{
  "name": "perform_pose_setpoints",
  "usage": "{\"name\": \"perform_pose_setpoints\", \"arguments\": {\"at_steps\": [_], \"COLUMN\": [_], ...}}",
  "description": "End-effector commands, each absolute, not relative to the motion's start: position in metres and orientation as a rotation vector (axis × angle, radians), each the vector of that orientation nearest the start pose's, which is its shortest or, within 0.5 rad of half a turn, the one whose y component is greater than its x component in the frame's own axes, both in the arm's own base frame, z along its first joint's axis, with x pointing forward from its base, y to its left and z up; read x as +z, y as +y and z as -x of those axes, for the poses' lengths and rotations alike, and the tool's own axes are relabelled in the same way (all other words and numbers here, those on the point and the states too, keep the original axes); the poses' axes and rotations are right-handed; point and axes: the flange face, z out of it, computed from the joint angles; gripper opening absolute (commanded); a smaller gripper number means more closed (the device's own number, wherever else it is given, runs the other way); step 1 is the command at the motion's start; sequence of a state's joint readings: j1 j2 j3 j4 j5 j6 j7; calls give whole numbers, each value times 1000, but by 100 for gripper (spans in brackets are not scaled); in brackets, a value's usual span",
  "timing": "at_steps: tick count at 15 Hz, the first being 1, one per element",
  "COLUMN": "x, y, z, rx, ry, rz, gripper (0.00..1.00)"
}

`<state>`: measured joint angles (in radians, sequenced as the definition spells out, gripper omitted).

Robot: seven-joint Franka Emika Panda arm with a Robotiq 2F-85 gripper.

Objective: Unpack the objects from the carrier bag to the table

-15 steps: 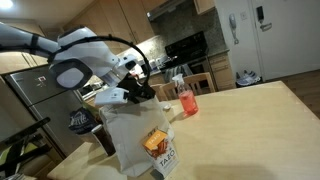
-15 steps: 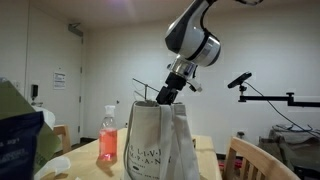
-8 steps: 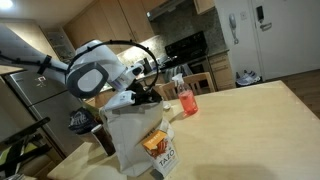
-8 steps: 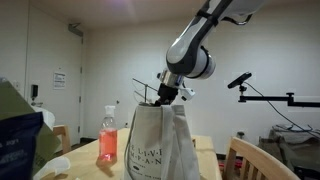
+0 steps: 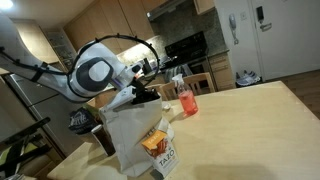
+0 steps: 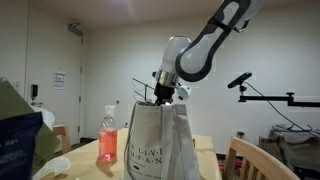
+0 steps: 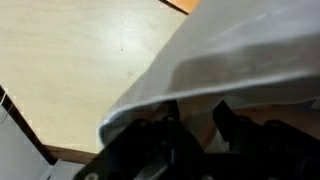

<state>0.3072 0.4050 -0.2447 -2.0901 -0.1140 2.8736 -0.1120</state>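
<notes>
Reaching into the carrier bag for one item is, by judgement, the step in hand. Carrier bag: off-white cloth with small dark print, standing upright on the table directly beneath the jaws. Contents: hidden; a small orange carton stands outside on the table in front of the bag, well below the jaws. Gripper: sunk in the bag's open mouth with the rim's folds around it. The wrist view gives only dark fingers under a sheet of off-white cloth; the jaws are about half open and closing, but whether they have hold of anything cannot be told. Handling, as a judgement: close on a firm item and not on loose cloth, then lift straight up through the mouth, since a slanted pull could drag or topple the light bag. Set the item down on bare wood away from the bag's foot. Surface: smooth pale wood, level, wide and bare on the side away from the jaws. A spray bottle of red-pink liquid stands near the bag, and a dark mug sits beside its base. Room: kitchen with wooden cabinets and a black oven beyond the jaws; a wooden chair stands at the table's edge.
</notes>
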Motion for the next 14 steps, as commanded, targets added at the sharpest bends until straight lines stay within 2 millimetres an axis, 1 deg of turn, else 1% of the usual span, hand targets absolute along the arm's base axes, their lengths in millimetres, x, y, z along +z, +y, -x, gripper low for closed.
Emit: {"name": "perform_pose_setpoints", "arguments": {"at_steps": [1, 2, 3, 4, 6, 9, 11, 12, 14], "x": [312, 323, 339, 353, 383, 419, 436, 441, 445], "y": [66, 70, 75, 79, 80, 76, 71, 68, 62], "z": [-608, -605, -601, -596, -587, -571, -561, -557, -548], "rx": [-764, -801, -850, -890, -969, -1063, -1110, -1123, -1125], "ry": [-571, -594, -620, -643, -668, -665, -660, -658, -649], "rz": [3169, 3164, 3156, 3148, 3139, 3132, 3115, 3112, 3105], "gripper": [13, 5, 0, 0, 0, 1, 1, 1, 1]}}
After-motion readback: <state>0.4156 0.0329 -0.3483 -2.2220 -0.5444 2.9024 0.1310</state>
